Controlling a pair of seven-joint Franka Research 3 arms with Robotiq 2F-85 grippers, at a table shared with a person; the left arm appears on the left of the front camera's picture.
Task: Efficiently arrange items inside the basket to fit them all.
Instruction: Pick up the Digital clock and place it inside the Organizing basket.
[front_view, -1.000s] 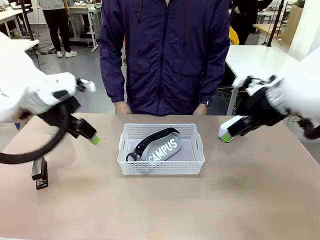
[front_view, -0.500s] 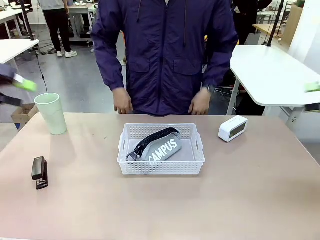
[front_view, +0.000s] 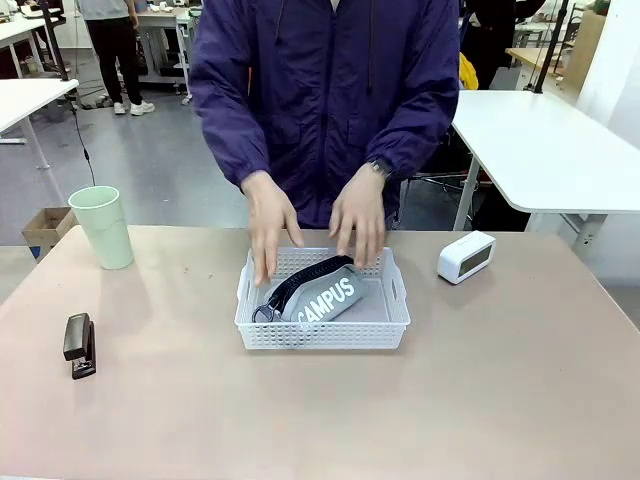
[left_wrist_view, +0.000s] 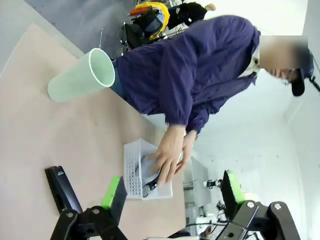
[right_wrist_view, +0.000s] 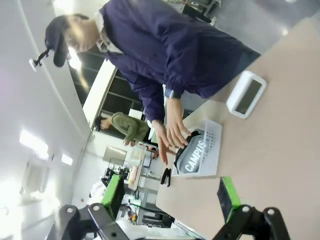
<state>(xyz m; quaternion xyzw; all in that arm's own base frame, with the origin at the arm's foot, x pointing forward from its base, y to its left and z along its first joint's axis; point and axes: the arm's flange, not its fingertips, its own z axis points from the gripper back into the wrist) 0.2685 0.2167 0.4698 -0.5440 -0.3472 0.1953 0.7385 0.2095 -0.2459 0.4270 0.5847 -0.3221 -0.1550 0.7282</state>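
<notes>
Left end effector (left_wrist_view: 172, 190) and right end effector (right_wrist_view: 171, 194), both up high, jaws spread wide, nothing between them.

Your way in from 12 o'clock is blocked by the person's hands (front_view: 268, 225) over the basket (front_view: 322, 340); the pouch (front_view: 328, 298) fills its middle. The 3 o'clock end is bare.

I work in a lab or research workroom. My pale brown desk (front_view: 520, 400) stands on a bare grey floor (front_view: 150, 170) among plain white tables (front_view: 545, 135). A cardboard box (front_view: 45, 228) sits on that floor, and a black cable (front_view: 80, 140) hangs beside a table leg. Farther back a person (front_view: 112, 45) stands near another table (front_view: 160, 18) with things on it. Bright strip lights (right_wrist_view: 34, 141) shine overhead. My left gripper (left_wrist_view: 171, 189), black with green pads, is test-rig hardware.
</notes>
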